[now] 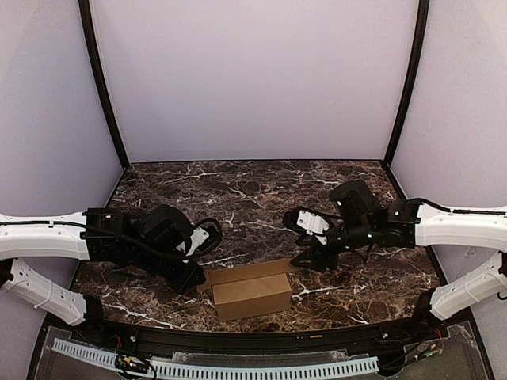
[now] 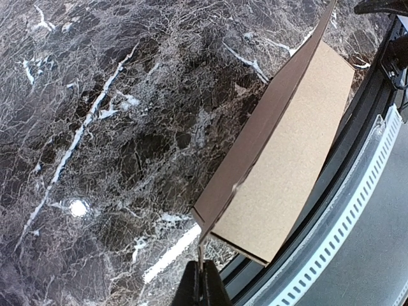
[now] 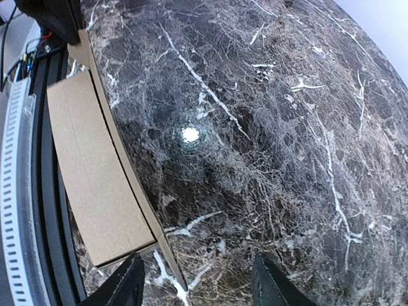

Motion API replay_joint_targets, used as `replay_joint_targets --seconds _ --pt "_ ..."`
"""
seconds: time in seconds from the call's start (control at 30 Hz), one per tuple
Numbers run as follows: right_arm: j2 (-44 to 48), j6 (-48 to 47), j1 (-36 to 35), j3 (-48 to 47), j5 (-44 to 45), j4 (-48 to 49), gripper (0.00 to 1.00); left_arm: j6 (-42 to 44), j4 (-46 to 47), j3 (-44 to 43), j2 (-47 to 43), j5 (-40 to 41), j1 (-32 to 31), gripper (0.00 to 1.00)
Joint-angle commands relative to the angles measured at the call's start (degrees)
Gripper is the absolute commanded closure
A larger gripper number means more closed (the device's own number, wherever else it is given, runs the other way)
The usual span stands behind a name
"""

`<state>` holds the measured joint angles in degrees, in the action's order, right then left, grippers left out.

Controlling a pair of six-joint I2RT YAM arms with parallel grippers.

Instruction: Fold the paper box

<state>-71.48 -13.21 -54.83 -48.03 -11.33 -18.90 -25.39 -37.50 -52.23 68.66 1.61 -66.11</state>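
Toward six o'clock on the dark marble table [image 1: 253, 198], close to its near edge, lies the one paper box [image 1: 252, 294]; it is a plain tan oblong carton, long side running from nine to three o'clock, with one long flap [image 1: 245, 272] standing up along its twelve o'clock edge. Two arms reach in, one from each side; each carries one gripper with two fingers. At the box's nine o'clock end, the left gripper [image 1: 190, 277] meets the corner of that flap; the left wrist view shows its two fingers [image 2: 203, 287] pressed together with the thin cardboard edge running down into them, so they pinch the flap's corner. At about two o'clock of the box, the right gripper [image 1: 307, 257] hovers near the flap's other end; the right wrist view shows its two fingers [image 3: 127, 284] spread wide, the flap's tip lying between them and touching neither. One white perforated strip [image 1: 214, 368] runs along the black rail just past the table's six o'clock edge.
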Motion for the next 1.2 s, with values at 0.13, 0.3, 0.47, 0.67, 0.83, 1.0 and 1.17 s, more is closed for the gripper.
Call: replay_joint_targets --seconds 0.13,0.3,0.47,0.67,0.83,1.0,1.17 --pt "1.2 -3.6 3.1 1.9 -14.7 2.3 0.53 3.0 -1.8 1.5 -1.7 1.0 -0.1 0.99" --pt "-0.2 -4.0 3.2 1.8 -15.0 1.4 0.56 2.8 -2.0 1.8 -2.7 1.2 -0.1 0.99" --pt "-2.4 -3.9 3.2 0.8 -13.4 0.6 0.60 2.6 -2.1 2.0 -3.0 1.1 -0.1 0.99" --pt "-3.9 -4.0 3.2 0.1 -13.4 0.0 0.67 2.9 -2.0 1.8 -2.7 1.2 -0.1 0.99" --pt "-3.7 -3.8 3.2 0.0 -12.9 0.0 0.76 2.8 -2.0 1.7 -2.4 1.4 -0.1 0.99" --pt "-3.4 -2.3 3.2 -0.6 -12.5 0.1 0.88 0.9 -2.0 0.6 -1.8 1.7 -0.1 0.99" --pt "-2.7 1.3 1.6 -0.8 -9.5 0.8 1.00 -2.2 -1.5 -1.3 0.0 1.4 -0.1 0.99"
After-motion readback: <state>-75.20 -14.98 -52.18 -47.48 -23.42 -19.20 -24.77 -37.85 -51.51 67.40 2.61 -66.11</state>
